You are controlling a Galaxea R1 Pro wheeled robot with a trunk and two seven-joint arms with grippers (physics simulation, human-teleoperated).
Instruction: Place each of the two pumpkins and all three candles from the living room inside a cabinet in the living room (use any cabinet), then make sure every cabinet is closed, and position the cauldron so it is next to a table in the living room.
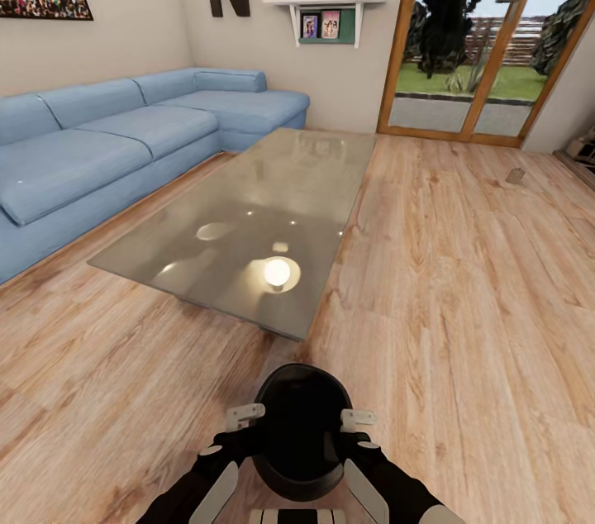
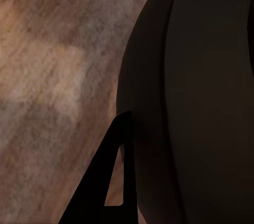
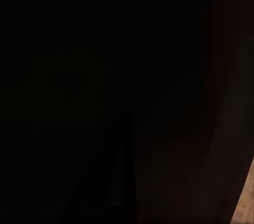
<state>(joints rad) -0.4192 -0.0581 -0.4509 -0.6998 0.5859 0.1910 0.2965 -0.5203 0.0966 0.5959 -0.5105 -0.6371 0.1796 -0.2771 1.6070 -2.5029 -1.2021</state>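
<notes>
Black cauldron [image 1: 301,431] sits pressed between left hand [image 1: 245,415] and right hand [image 1: 358,419] – head view adds glass table [image 1: 248,226]; left wrist catches wood floor [image 2: 53,75].

We see the cauldron's [image 2: 196,97] matte-black curved wall close up, one dark triangular fingertip [image 2: 114,181] against it, blurred wooden floor [image 2: 53,75] beside.

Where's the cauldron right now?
In the head view the cauldron sits low and central between the left gripper and right gripper, over the wood floor just short of the glass table.
</notes>
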